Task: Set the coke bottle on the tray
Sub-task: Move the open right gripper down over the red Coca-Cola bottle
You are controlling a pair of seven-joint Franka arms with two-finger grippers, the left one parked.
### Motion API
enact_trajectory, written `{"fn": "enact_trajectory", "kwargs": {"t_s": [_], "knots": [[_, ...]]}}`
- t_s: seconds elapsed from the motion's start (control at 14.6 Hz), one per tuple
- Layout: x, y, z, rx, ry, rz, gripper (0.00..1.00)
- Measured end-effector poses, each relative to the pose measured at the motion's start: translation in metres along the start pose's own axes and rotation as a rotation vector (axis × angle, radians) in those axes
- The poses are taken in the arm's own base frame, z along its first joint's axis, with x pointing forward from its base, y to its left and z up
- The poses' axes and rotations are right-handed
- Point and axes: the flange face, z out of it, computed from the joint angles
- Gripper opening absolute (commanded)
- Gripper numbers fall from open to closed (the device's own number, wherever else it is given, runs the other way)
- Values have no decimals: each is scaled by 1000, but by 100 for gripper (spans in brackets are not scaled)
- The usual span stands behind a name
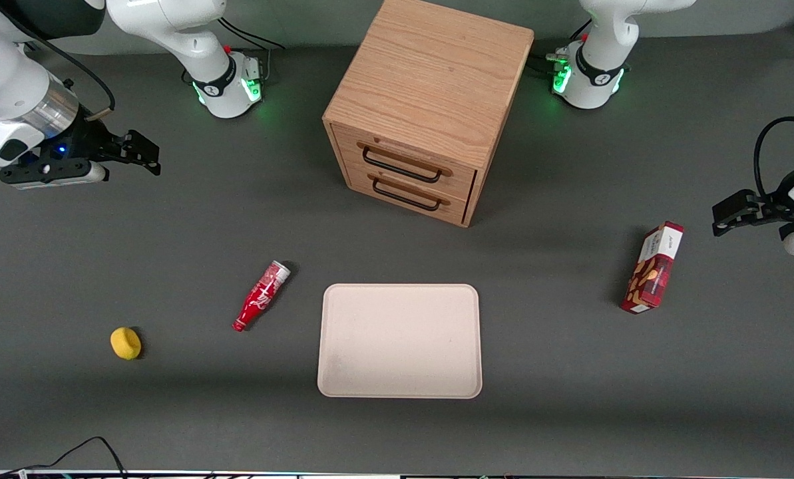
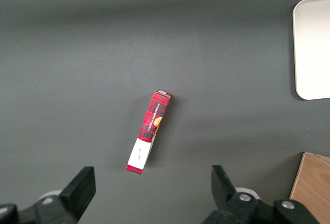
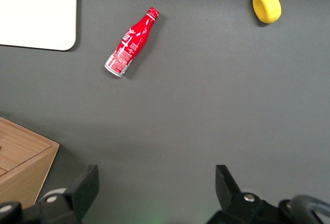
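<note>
The coke bottle [image 1: 261, 295] [image 3: 130, 42] lies on its side on the dark table, its red cap nearer the front camera and its silvery base pointing toward the cabinet. Beside it sits the cream tray [image 1: 400, 340] [image 3: 36, 13] [image 2: 312, 46], with nothing on it. My gripper [image 1: 145, 154] [image 3: 157, 183] hovers high at the working arm's end of the table, farther from the front camera than the bottle and well apart from it. Its fingers [image 3: 85, 188] are spread wide and hold nothing.
A wooden two-drawer cabinet [image 1: 426, 106] [image 3: 23, 159] stands farther back than the tray, drawers shut. A yellow ball-like object [image 1: 126, 343] [image 3: 267, 5] lies beside the bottle toward the working arm's end. A red snack box [image 1: 653, 267] [image 2: 149, 131] lies toward the parked arm's end.
</note>
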Motion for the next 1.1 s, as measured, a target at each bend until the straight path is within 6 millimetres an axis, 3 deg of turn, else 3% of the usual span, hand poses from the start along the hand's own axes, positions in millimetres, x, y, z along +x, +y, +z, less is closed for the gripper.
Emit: {"fn": "enact_trajectory", "kwargs": {"t_s": [0.48, 0.76, 1.1], "knots": [[7, 2, 4, 0, -21, 20, 100], [37, -25, 40, -21, -82, 148, 100], [70, -72, 103, -38, -91, 296, 100]]}}
